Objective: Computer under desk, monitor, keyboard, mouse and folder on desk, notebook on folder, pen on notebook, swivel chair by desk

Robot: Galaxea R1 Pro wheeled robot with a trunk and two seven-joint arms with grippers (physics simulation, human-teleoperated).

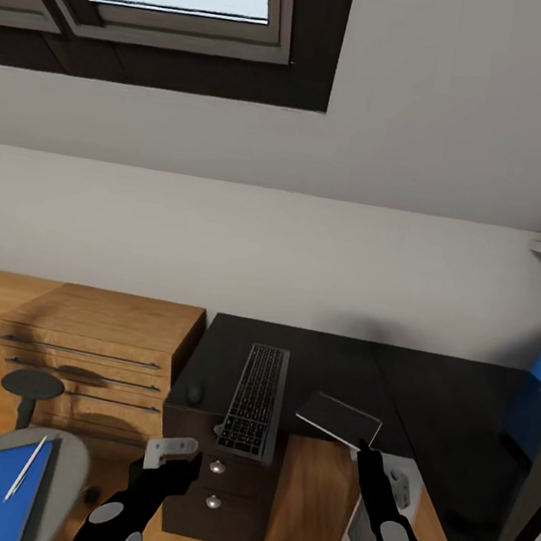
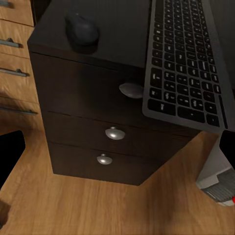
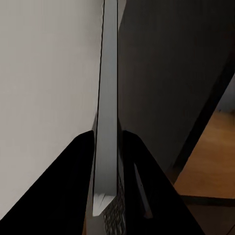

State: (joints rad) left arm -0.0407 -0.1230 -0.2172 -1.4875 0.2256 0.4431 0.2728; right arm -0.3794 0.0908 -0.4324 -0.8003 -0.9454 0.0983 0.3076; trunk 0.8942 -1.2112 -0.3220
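Your right gripper (image 1: 362, 447) pinches a thin grey slab (image 1: 340, 419), likely the notebook, edge-on above the tabletop (image 1: 425, 400); it could slip. Left gripper (image 1: 176, 452): can't tell. Keyboard (image 1: 255, 399) overhangs, could fall.

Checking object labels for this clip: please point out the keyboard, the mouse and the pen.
keyboard (image 1: 254, 401), head view, middle of the key field.
mouse (image 2: 82, 29), left wrist view, top of its dark rounded body on the desk corner.
pen (image 1: 26, 468), head view, mid-shaft, lying on the blue folder.
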